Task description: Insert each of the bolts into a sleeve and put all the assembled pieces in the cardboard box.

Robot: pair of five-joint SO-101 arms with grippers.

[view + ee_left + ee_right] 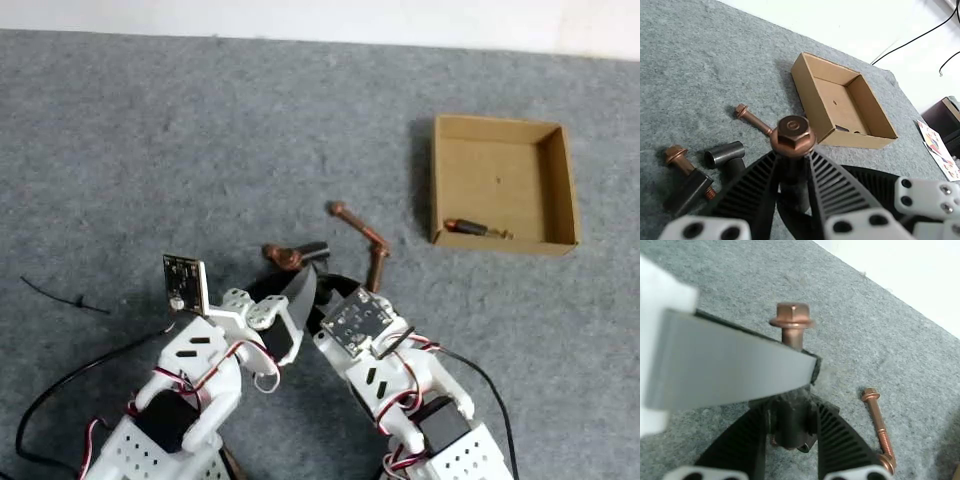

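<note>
My left gripper (792,152) is shut on a copper bolt (792,134) just under its hex head. The bolt's shank runs down into a dark sleeve (790,422), and my right gripper (790,412) is shut on that sleeve. The two grippers meet near the table's front middle (312,300). Two loose bolts (357,228) (378,266) lie just beyond them. Another bolt (676,156) in a dark piece and a bare sleeve (725,152) lie close by. The cardboard box (555,190) at the far right holds one assembled piece (472,228).
The grey felt table (200,150) stretches open to the left and far side. A thin black tie (65,298) lies at the left. Cables trail from both arm bases at the front edge.
</note>
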